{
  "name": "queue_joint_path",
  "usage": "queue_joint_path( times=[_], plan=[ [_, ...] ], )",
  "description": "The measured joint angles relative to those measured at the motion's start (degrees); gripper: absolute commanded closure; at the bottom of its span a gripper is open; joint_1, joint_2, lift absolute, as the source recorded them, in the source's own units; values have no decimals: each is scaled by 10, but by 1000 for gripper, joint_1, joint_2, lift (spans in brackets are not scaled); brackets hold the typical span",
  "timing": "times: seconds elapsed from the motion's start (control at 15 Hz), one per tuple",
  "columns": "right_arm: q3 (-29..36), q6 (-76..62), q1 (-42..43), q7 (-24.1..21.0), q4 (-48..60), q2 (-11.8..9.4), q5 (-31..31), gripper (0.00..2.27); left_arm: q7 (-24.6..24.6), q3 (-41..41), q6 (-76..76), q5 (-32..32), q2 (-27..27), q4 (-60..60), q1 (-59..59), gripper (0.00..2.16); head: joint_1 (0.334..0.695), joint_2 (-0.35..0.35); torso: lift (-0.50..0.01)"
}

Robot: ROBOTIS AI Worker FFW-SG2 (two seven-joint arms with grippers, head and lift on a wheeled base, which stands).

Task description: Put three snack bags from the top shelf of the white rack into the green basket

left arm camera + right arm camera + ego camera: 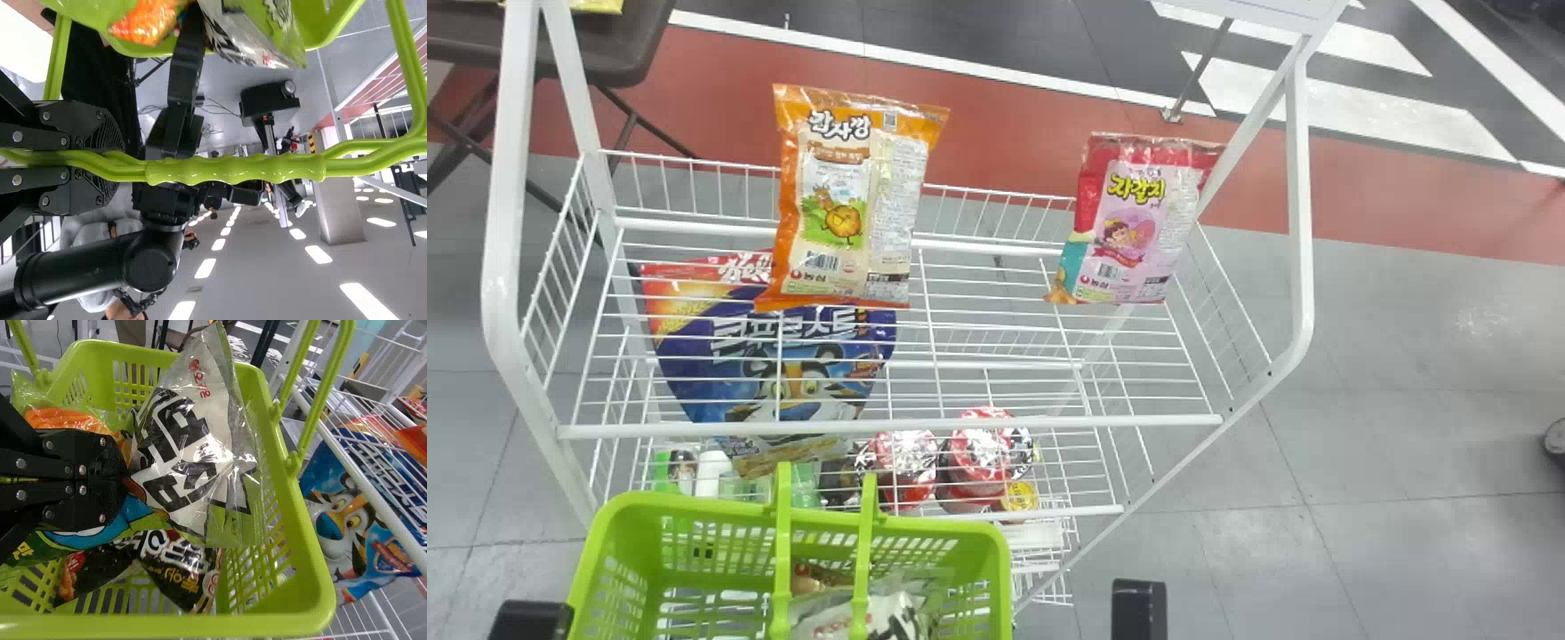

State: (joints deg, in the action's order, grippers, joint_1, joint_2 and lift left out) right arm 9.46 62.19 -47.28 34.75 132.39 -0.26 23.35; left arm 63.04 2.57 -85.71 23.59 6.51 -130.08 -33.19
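Right black claw (127, 479) is gripping a shiny white-and-green snack bag (190, 440) inside the green plastic basket (694, 505), lower left of head view. Left black claw (120, 160) is closed around its green handle (233, 169).

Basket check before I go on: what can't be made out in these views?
- Near side of the green basket: cut off by the head view's bottom edge.
- Whether orange print and green print share one bag: right pincer between, right wrist view.
- Dark bag's upper part: behind white bag, same view.
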Motion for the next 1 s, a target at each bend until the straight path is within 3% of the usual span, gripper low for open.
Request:
queue_joint_path(
  times=[0.13,0.2,0.27,0.33,0.53,0.87,1.0],
  plan=[
    [-22,-12,9,4,-7,-2,4,1754,0,4,0,-1,1,-4,-1,2118,695,-350,0],
    [-38,-29,15,3,-15,-4,1,1058,0,5,0,-1,2,-6,-2,2118,695,-350,0],
    [-53,-51,21,1,-26,-7,-7,93,0,6,0,-1,2,-9,-5,2118,695,-350,0],
    [-61,-70,26,-4,-34,-9,-16,-1,0,6,0,-1,2,-12,-7,2118,695,-334,0],
    [-54,-102,28,-18,-34,-10,-44,46,2,3,0,0,4,-16,-14,2118,695,-350,0],
    [10,-124,21,-20,-5,-8,-43,70,0,7,1,-2,2,-16,-14,2118,695,-350,0],
    [35,-201,21,-23,-2,-4,-36,46,0,7,0,-2,2,-16,-14,2118,695,-350,0]
  ],
)
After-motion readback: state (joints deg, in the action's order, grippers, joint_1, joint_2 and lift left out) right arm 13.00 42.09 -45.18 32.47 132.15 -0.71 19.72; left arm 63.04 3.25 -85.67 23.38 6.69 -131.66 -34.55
